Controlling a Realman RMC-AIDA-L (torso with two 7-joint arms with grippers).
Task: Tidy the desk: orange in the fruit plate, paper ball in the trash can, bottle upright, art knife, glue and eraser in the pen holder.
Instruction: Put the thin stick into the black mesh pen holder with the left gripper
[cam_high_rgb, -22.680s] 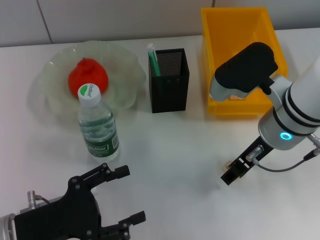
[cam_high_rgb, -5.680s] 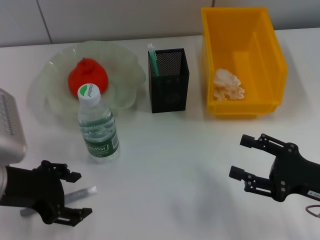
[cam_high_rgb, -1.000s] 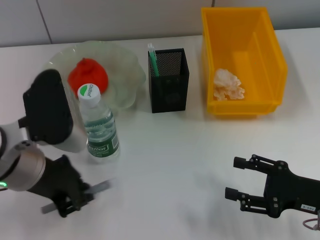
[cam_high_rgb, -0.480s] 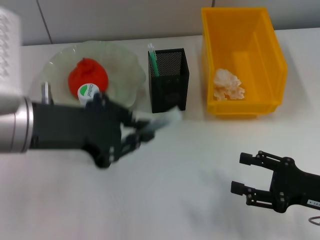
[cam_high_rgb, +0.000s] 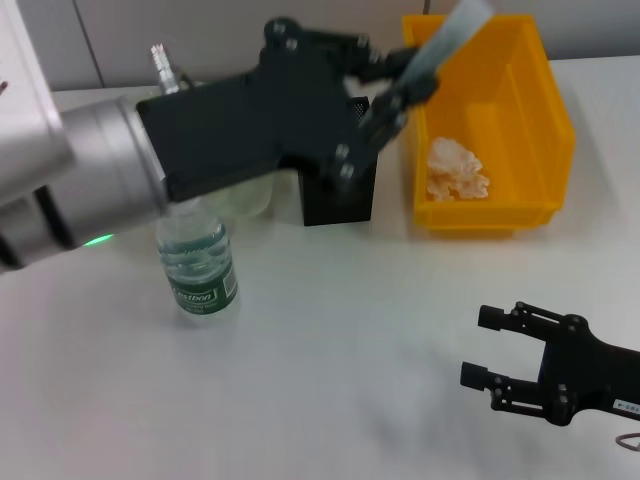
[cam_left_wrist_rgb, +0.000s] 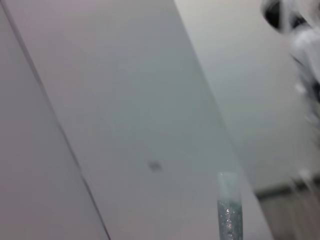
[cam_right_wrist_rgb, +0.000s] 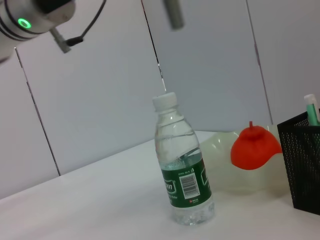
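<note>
Art knife, a slim grey stick, is pinched by its lower end in the left claw, raised high over the black mesh pen holder with its free end tilted up toward the yellow trash can. The claw's fingers are closed on the knife; the large black wrist and silver forearm stretch across from the robot's left and hide the top of the holder and most of the fruit plate.

From the look of it, the knife is light, stiff and narrow, with a smooth casing that could swivel in a two-finger pinch. Held near one end as it is, it would need to be brought close to upright before being lowered into the holder's opening, and a firmer hold nearer its middle would resist twisting.

A white-capped green stick already stands inside the holder. The bottle stands upright on the white worktop just in front of the plate, and the orange sits on the plate. A crumpled paper ball lies in the trash can.

The right claw hovers low over the worktop at the robot's right, fingers spread, holding nothing.
</note>
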